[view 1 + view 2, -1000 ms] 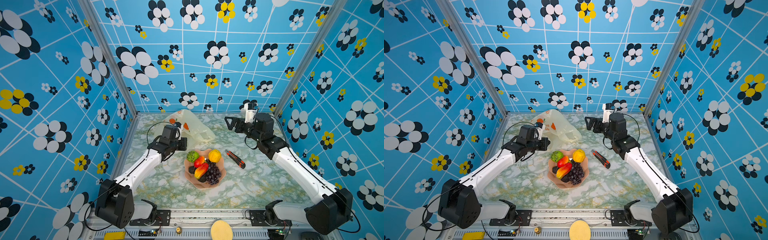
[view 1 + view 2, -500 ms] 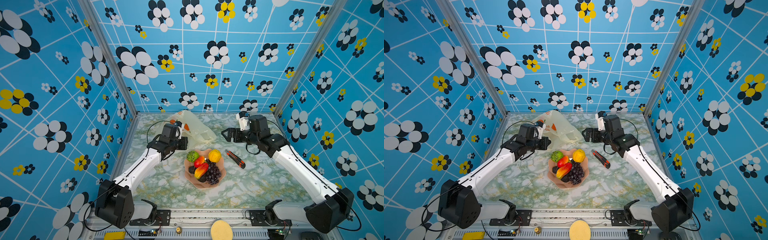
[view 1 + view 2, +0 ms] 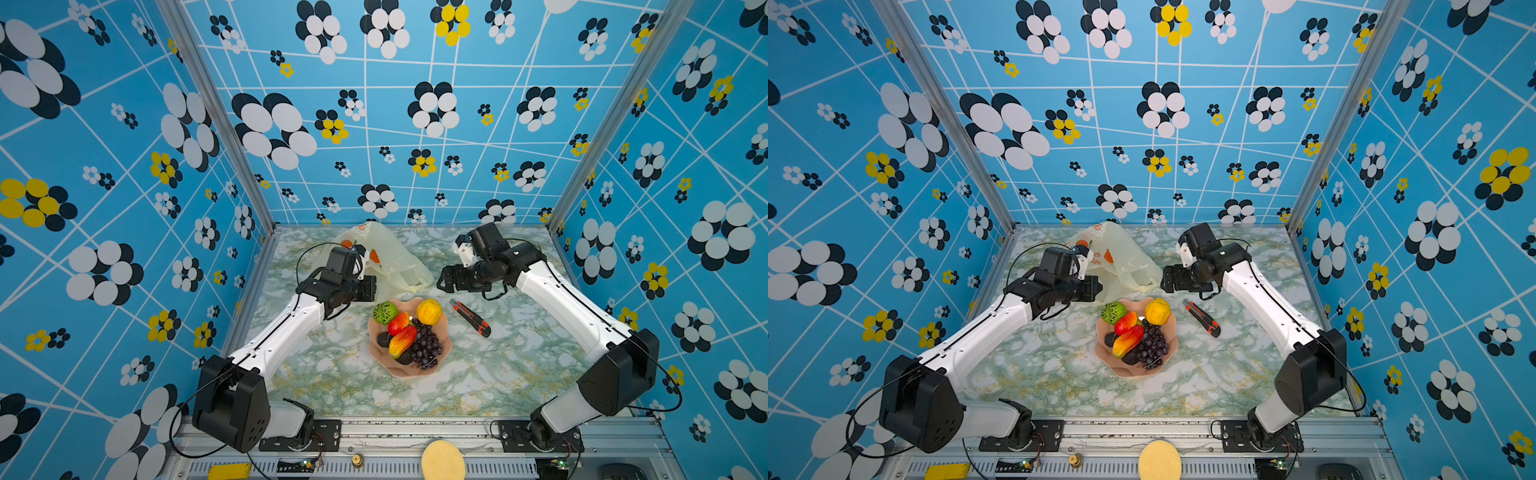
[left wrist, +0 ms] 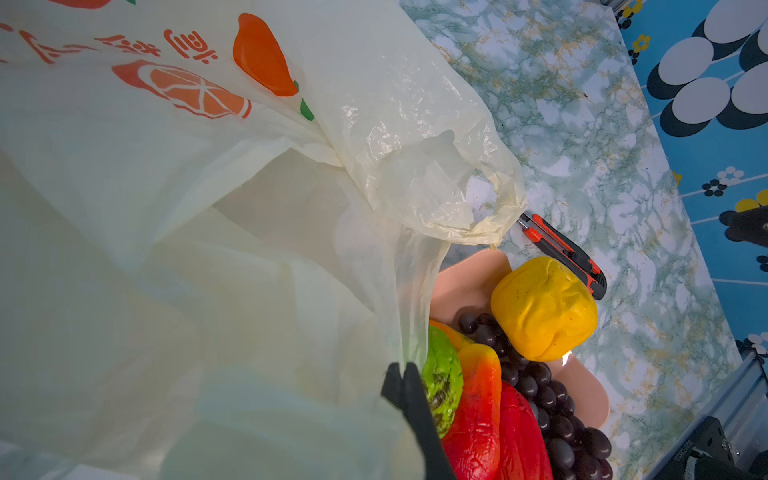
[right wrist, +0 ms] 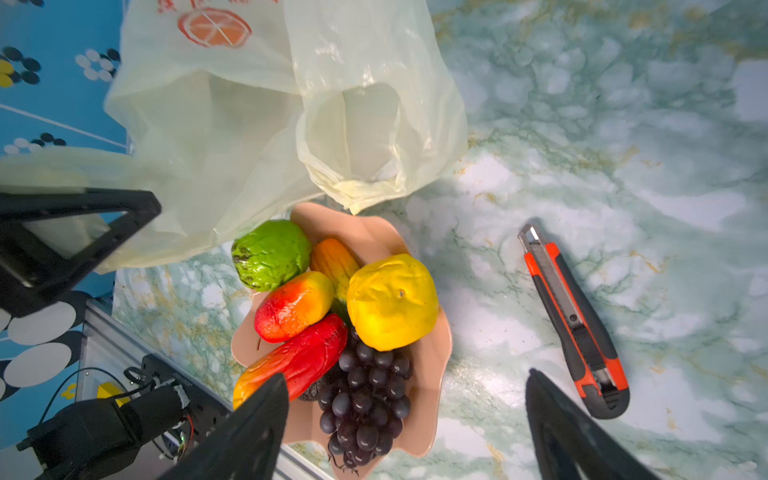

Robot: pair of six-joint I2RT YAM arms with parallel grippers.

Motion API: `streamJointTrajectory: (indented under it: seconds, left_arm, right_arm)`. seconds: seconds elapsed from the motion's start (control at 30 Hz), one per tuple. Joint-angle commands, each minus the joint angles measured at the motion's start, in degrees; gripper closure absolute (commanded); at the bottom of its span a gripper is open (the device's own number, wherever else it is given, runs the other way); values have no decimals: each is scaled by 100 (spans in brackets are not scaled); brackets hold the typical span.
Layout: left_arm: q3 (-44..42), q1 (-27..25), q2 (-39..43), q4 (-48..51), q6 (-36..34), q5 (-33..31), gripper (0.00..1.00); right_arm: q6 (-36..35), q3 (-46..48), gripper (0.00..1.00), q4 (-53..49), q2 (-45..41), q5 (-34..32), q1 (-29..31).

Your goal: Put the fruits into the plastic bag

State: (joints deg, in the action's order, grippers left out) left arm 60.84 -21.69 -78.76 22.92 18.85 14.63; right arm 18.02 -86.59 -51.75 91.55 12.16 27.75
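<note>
The fruits lie heaped in a pink scalloped dish (image 3: 415,372) at mid-table: a yellow lemon (image 3: 429,311), a bumpy green ball (image 3: 385,312), dark grapes (image 3: 426,348) and red-yellow pieces (image 5: 293,305). Behind the dish, the cream plastic bag (image 3: 395,257) is lifted at its near edge by my left gripper (image 4: 401,374), which is shut on the film. Its free handle loop (image 5: 361,137) droops to the dish rim. My right gripper (image 5: 405,378) hovers open above the grapes (image 5: 365,399) and lemon (image 5: 392,301), in both top views just right of the bag (image 3: 1125,253).
A red-and-black utility knife (image 3: 471,318) lies on the marble table right of the dish, close under my right arm (image 3: 1262,303). Patterned blue walls close in the back and both sides. A yellow disc (image 3: 442,459) sits on the front rail.
My right gripper has swung from the back of the table leftward and down, towards the bag's loop and the dish. The left gripper has kept its hold on the bag, barely moving.
</note>
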Motion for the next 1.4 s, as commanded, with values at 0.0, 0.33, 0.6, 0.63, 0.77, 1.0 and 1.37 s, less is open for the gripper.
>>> streamJointTrajectory:
  seconds: [0.0, 0.33, 0.6, 0.63, 0.77, 1.0, 1.37]
  left_arm:
    - [174, -30, -70, 98, -54, 103, 100]
    - [6, -37, -39, -50, 31, 107, 100]
    - [-162, -37, 227, -201, 167, 103, 100]
    - [-152, -41, 234, -184, 152, 101, 100]
    - [-19, -45, 227, -126, 123, 167, 100]
    - [114, -46, 274, -54, 59, 192, 100]
    - [203, -53, 396, 81, -51, 208, 100]
  right_arm:
    - [-8, -267, 10, -515, 215, 165, 116]
    - [-258, -640, 1, -881, 871, 391, 313]
    - [-263, -647, 1, -789, 1175, 397, 521]
    - [-254, -656, 1, -792, 1224, 369, 529]
    - [-270, -760, 3, -830, 1386, 218, 569]
    - [-304, -1024, 5, -758, 1564, -91, 635]
    - [-2025, -2260, 6, -268, 2204, -916, 1139]
